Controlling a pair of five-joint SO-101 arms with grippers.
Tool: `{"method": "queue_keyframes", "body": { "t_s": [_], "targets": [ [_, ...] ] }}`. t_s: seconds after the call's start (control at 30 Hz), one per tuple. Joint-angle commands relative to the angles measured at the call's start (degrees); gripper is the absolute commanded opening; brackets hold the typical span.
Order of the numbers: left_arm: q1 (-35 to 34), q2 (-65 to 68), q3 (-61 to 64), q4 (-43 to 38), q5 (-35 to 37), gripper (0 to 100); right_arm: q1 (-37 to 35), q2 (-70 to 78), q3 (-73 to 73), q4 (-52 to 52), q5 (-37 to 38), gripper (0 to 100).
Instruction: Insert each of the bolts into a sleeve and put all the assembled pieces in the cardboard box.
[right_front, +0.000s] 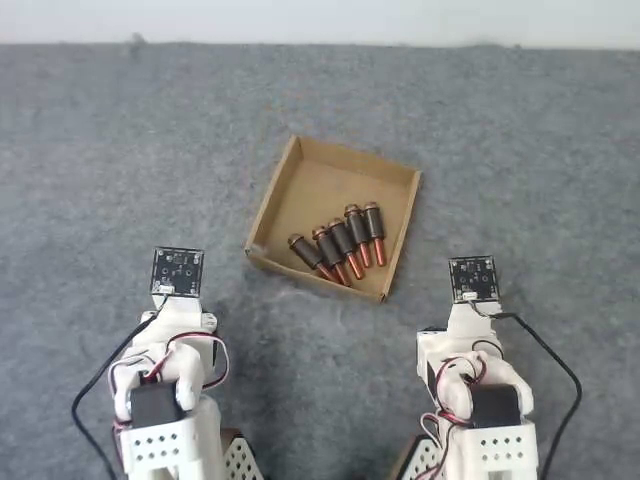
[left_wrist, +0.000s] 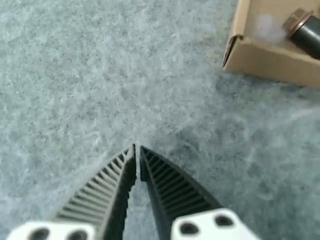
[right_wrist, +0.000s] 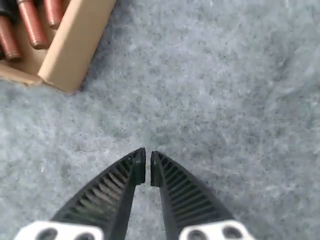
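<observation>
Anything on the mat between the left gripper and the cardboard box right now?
Nothing visible. Only grey felt lies between the left gripper and the cardboard box, whose near wall stands before the assembled pieces inside.

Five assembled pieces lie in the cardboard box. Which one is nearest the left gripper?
The row's end piece, beside the cardboard box's left wall; the other four lie beyond it.
</observation>
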Motion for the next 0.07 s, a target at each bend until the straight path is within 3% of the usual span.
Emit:
{"method": "queue_keyframes", "body": {
  "t_s": [0.0, 0.03],
  "targets": [
    [-0.26, -1.32, -0.57, 0.26, -0.26, 1, 0.48, -0.04, 1.05, -0.92, -0.26, 0.9],
    [-0.26, -1.32, -0.57, 0.26, -0.26, 1, 0.48, -0.04, 1.05, -0.92, -0.26, 0.9]
  ]
}}
